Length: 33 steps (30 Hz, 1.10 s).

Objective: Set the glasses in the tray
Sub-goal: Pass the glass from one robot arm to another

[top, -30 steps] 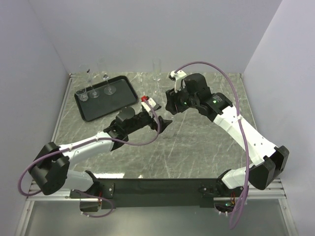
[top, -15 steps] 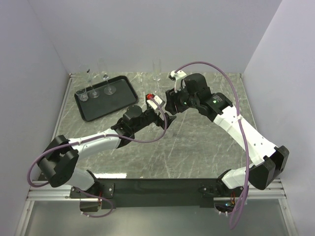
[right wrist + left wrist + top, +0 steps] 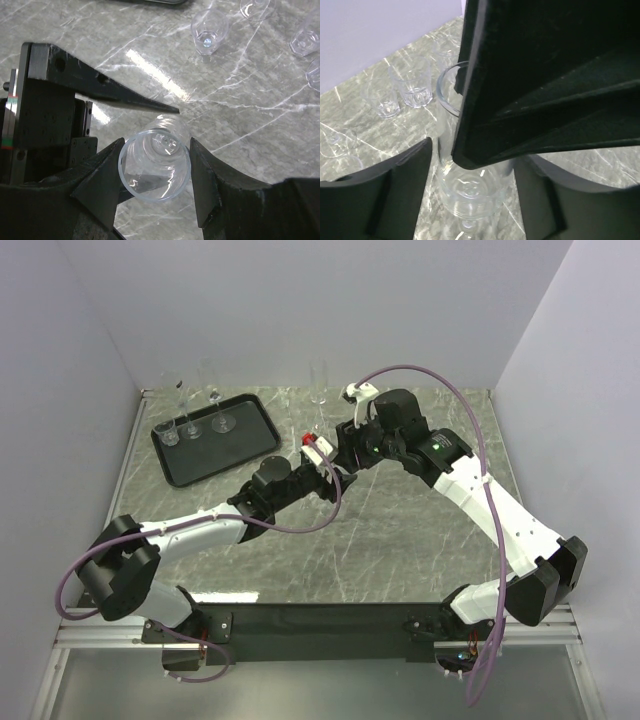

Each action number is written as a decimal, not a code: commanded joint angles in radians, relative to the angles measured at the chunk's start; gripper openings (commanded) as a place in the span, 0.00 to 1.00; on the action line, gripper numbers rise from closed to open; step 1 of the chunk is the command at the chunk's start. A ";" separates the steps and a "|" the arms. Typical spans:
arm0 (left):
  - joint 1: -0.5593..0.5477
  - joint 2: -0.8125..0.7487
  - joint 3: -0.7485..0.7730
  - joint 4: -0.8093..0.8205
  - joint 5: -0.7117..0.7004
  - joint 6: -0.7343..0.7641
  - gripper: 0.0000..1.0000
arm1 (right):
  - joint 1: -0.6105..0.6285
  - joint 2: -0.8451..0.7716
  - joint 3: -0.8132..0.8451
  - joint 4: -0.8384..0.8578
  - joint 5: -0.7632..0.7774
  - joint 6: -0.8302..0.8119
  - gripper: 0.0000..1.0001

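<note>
The overhead view shows the whole layout. The black tray (image 3: 250, 445) lies in the upper left of the frame with three glasses (image 3: 190, 427) standing in it, and one tall narrow glass (image 3: 318, 380) stands alone at top centre by the back wall. Both arms meet in the middle of the marble table (image 3: 400, 530), but from there the glass between them is too small and clear to make out.

The right wrist view shows it plainly. A clear glass (image 3: 155, 172) sits at lower centre, seen down its open mouth. The right gripper (image 3: 156, 150) is clamped on it, one dark finger against each side of the rim. A finger of the left gripper (image 3: 100, 85) reaches in from the upper left, its tip just beside the glass. Four more glasses stand on the table in the upper right corner, and the tray's edge shows at the very top.

The left wrist view looks up the same glass from lower down. The left gripper's two fingers (image 3: 395, 195) stand apart, one on each side of the bowl; whether they touch it I cannot tell. The right gripper fills the upper right as a black mass. Three more glasses stand at middle left, one of them cut by the frame edge.
</note>
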 commanded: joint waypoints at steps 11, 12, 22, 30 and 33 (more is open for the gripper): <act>0.001 -0.029 0.007 0.047 -0.022 0.000 0.52 | 0.007 -0.014 0.045 0.040 -0.025 0.011 0.47; 0.001 -0.033 0.004 0.050 -0.023 -0.002 0.52 | 0.008 -0.016 0.049 0.037 -0.028 0.008 0.49; -0.001 -0.107 -0.050 0.047 -0.026 -0.023 0.50 | 0.007 -0.056 0.077 0.036 -0.003 -0.028 0.75; 0.001 -0.174 -0.099 0.025 -0.048 -0.029 0.50 | -0.021 -0.099 0.079 0.025 -0.020 -0.077 0.78; 0.001 -0.222 -0.110 -0.008 -0.057 -0.034 0.50 | -0.062 -0.134 0.062 0.031 -0.041 -0.089 0.78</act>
